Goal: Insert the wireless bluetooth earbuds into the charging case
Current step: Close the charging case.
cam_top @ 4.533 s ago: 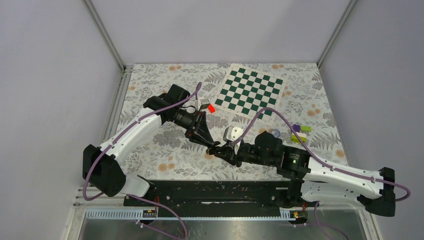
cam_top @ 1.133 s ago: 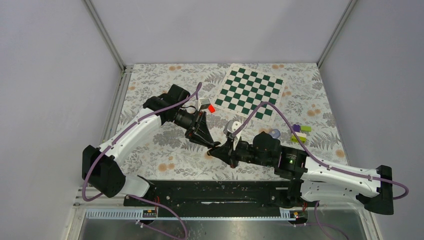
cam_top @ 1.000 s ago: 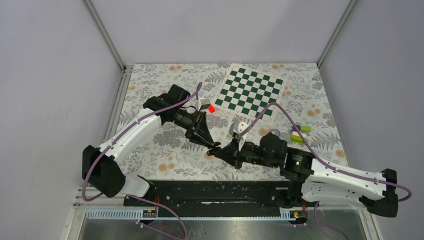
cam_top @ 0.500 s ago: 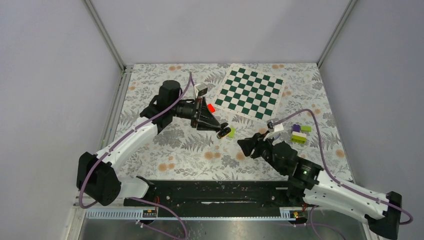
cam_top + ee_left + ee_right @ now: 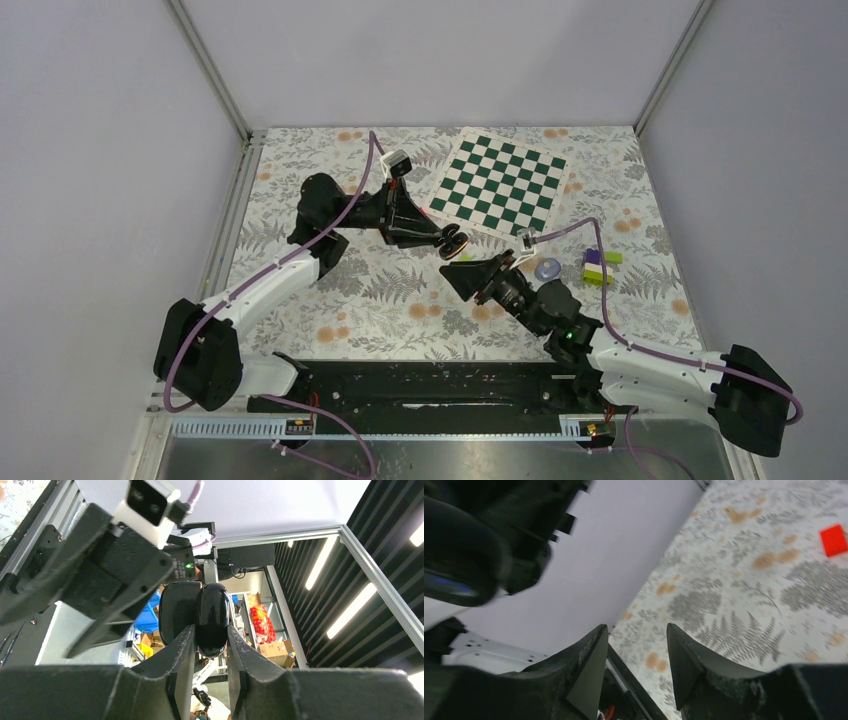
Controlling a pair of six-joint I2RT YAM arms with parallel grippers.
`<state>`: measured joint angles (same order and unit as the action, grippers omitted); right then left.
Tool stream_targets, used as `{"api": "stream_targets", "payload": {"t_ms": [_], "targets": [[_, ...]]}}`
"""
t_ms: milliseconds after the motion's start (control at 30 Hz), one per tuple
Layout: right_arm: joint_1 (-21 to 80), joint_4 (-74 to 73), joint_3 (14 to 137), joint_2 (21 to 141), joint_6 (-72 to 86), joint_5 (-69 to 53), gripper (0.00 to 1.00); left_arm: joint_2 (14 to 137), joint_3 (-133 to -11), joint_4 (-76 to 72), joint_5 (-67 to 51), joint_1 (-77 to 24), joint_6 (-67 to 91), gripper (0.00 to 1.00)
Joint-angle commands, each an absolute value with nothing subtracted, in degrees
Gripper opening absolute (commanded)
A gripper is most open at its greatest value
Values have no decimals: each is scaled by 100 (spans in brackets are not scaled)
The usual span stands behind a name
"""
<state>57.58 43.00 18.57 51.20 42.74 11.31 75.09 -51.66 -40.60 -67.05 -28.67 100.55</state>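
Floral tabletop [image 5: 400,305] inside grey walls [image 5: 450,60]. The left fingers [image 5: 182,680] pinch the charging case [image 5: 212,617] aloft; the right fingers [image 5: 589,670], spread and empty, point past it. Probable step: presenting the case. Next: locate the earbuds, not discernible here.

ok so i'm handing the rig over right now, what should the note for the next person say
Left gripper: shut on the case, held off the table.
Right gripper: open, empty, tips close by the case.
Earbuds: not visible in any view; cannot tell whether they are in the case.
Done: case picked up.
Left: check the case for the earbuds and seat any that are out.
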Motion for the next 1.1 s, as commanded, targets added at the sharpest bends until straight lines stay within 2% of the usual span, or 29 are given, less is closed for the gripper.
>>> {"api": "stream_targets", "payload": {"t_ms": [0, 233, 367, 600, 700, 833, 933, 1067], "targets": [[5740, 5978, 1946, 5118, 4149, 765, 54, 7386, -5123, -4082, -6775, -2848, 9852, 0], [5739, 6104, 2011, 4987, 3757, 817, 54, 7350, -5063, -4095, -6871, -2839, 9860, 0], [5740, 5732, 2134, 5018, 3540, 881, 49, 7327, -5079, -4097, -6897, -2815, 9881, 0], [5739, 6306, 1994, 5044, 3477, 879, 51, 7326, -5047, -3915, -6953, -2788, 9736, 0], [5739, 6350, 2009, 4920, 3375, 801, 52, 7292, -5064, -3320, -6985, -2791, 9288, 0], [5739, 6399, 1980, 4770, 3301, 689, 53, 7202, -5450, -1233, -6885, -2794, 7879, 0], [5742, 6358, 1976, 4717, 3317, 605, 57, 7206, -5718, -452, -6833, -2793, 7303, 0], [5739, 6355, 1921, 4663, 3504, 641, 77, 7236, -5734, -614, -6830, -2795, 7409, 0]]}}
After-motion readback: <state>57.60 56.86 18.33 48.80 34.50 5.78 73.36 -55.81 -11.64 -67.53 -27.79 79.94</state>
